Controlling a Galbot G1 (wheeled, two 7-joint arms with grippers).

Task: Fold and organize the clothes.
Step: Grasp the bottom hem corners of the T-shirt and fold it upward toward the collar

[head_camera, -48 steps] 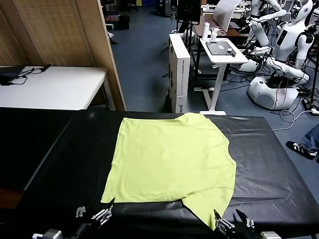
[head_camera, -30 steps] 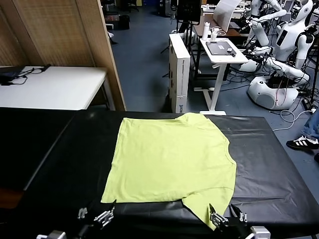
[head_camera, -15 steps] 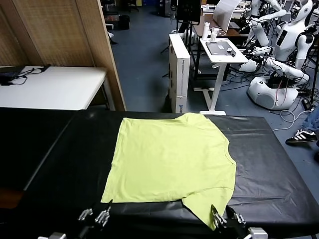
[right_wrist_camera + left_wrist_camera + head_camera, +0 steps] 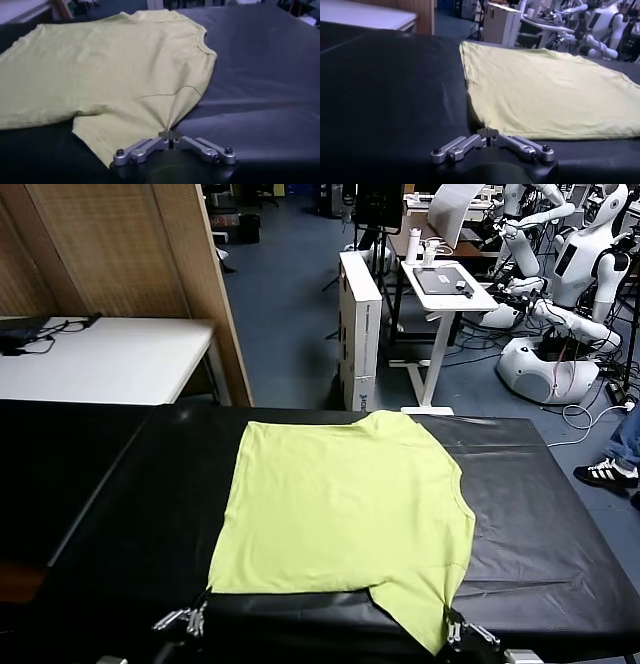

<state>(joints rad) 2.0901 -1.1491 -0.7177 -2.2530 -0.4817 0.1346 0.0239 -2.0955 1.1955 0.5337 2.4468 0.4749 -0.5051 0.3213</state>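
The lime T-shirt (image 4: 345, 509) lies flat: light, limp cotton. The left gripper (image 4: 488, 136) pinches its near-left hem corner, the right gripper (image 4: 170, 135) its near sleeve's right edge; corners suit lifting.

You get even overhead room light; soft glare streaks the black desk (image 4: 540, 514). Wrist views blur in the near foreground.
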